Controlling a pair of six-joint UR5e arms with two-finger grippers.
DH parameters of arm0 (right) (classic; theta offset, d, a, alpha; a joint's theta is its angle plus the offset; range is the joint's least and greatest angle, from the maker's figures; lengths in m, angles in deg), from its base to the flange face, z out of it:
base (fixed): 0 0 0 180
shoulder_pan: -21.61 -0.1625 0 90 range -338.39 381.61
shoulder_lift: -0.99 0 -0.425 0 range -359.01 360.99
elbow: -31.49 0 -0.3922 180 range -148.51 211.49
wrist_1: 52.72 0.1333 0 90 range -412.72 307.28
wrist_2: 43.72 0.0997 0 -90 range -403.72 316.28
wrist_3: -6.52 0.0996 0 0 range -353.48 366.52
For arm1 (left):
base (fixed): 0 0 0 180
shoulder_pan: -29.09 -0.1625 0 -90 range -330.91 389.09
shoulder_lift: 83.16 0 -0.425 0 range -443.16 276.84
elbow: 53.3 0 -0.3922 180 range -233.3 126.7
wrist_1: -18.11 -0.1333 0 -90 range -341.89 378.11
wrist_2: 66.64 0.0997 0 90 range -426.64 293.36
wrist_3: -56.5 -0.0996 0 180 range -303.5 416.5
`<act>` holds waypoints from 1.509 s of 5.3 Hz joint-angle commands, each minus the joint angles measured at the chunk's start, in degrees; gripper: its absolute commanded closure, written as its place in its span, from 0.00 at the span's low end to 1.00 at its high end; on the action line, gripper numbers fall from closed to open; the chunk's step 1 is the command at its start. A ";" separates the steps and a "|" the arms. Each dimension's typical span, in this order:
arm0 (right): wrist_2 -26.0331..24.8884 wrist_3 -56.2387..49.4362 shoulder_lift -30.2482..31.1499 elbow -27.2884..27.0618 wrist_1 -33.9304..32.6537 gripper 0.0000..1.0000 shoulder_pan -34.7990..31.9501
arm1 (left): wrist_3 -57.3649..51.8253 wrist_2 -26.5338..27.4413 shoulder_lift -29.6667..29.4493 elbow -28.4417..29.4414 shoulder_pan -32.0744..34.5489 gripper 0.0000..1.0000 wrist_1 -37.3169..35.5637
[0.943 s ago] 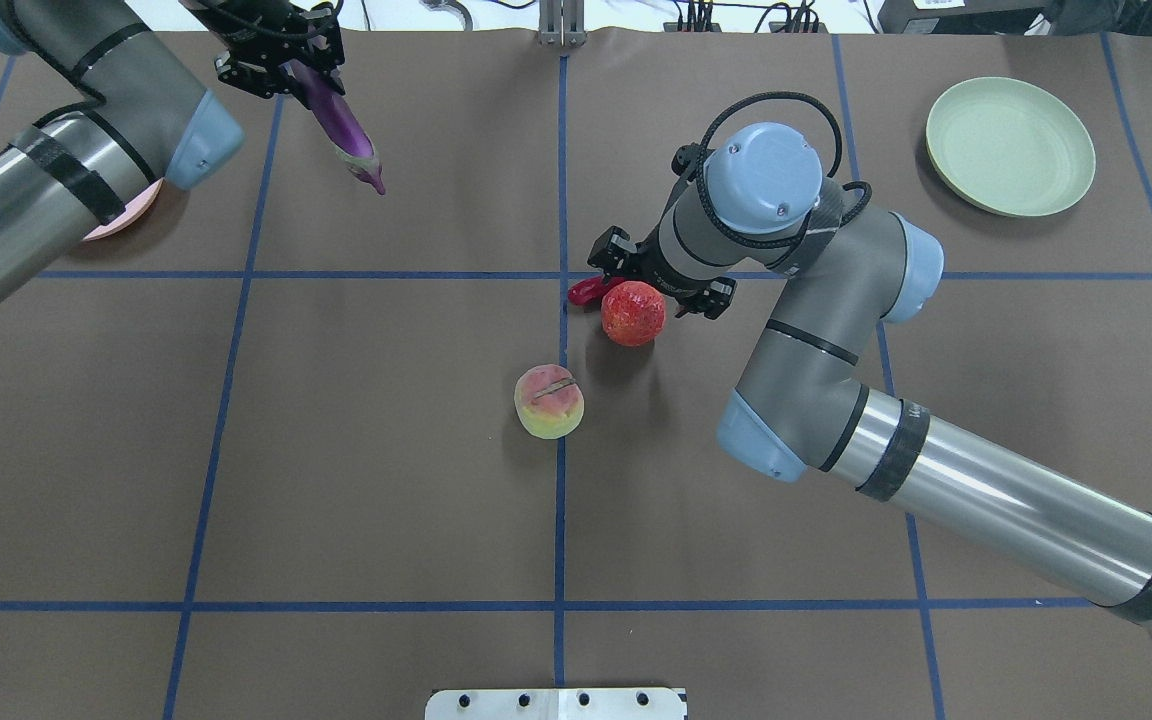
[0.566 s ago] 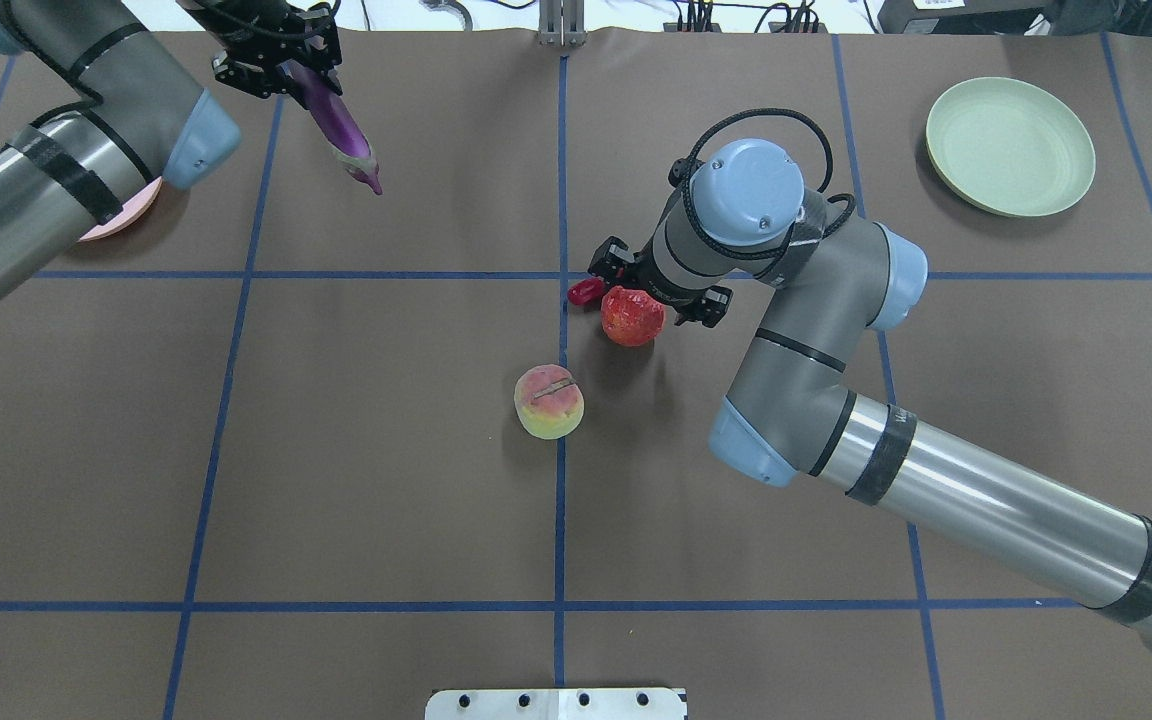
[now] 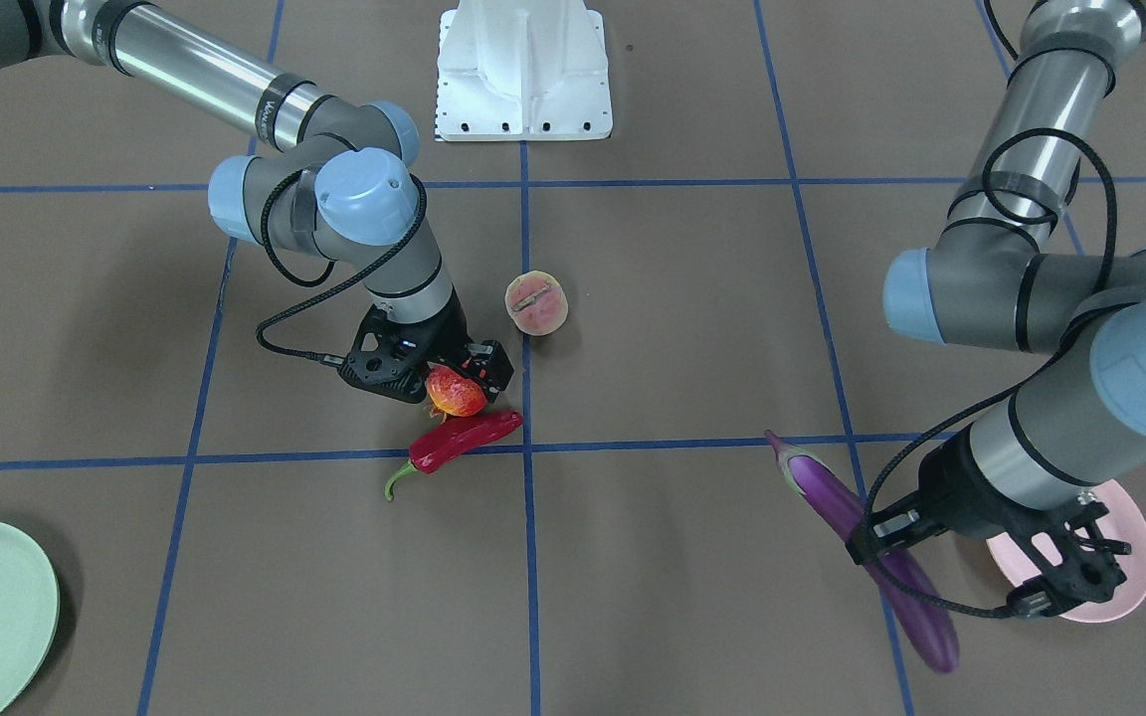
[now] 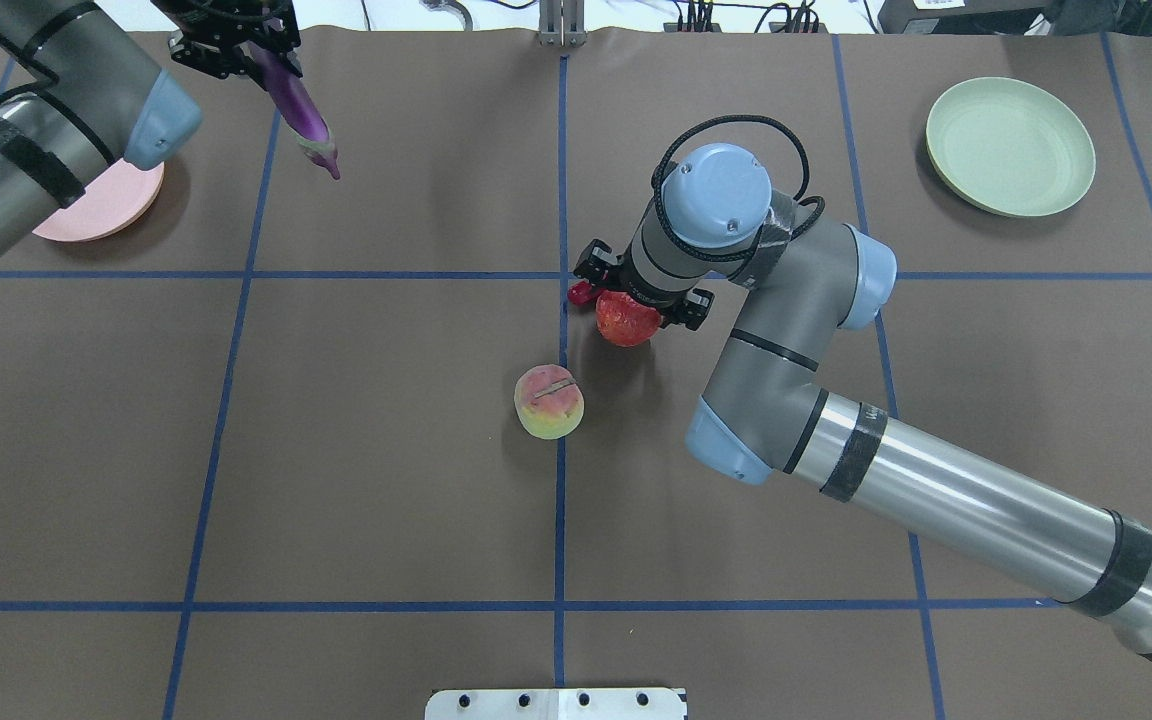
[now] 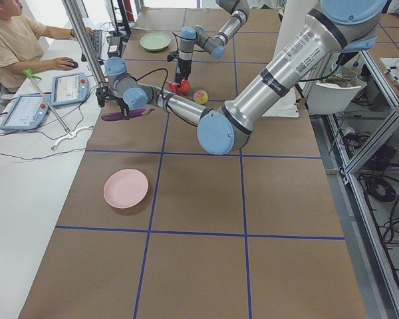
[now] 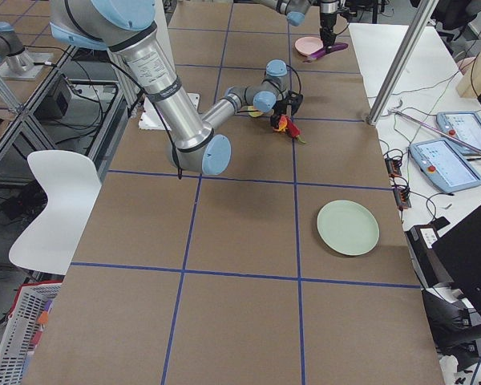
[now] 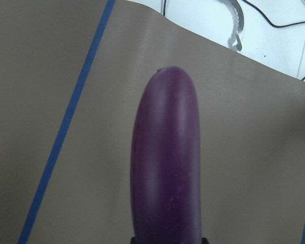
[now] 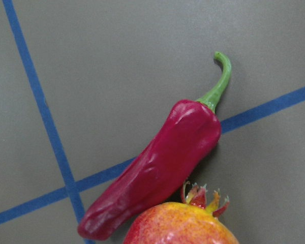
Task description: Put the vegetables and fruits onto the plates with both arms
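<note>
Bright, even overhead light fills the room. Soft shadows hug the peach (image 4: 548,401) and the mint plate (image 4: 1010,146), glare streaks the right arm (image 4: 956,500) along its steel tube, and the eggplant (image 7: 166,162) looms slightly soft before the left wrist camera.

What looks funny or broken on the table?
The peach has a dark slit across its top, like a cut or a seam. Nothing else looks broken or spilled.
</note>
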 commanded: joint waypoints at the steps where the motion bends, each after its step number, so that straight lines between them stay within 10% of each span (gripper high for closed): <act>1: -0.33 -0.12 0.24 -0.57 1.75 0.99 0.37 | -15.37 0.50 5.71 1.91 4.03 1.00 -0.51; 5: 4.92 -5.80 3.03 -5.41 3.17 1.00 -12.59 | -25.61 7.51 5.48 16.23 5.54 1.00 -1.39; 7: 5.03 -15.80 9.27 -3.50 3.17 1.00 -20.86 | -24.96 13.06 5.22 17.14 5.63 0.00 -1.22; 8: 5.03 -20.47 10.34 0.17 3.35 1.00 -24.38 | -22.70 13.08 4.78 13.56 5.63 0.00 -1.48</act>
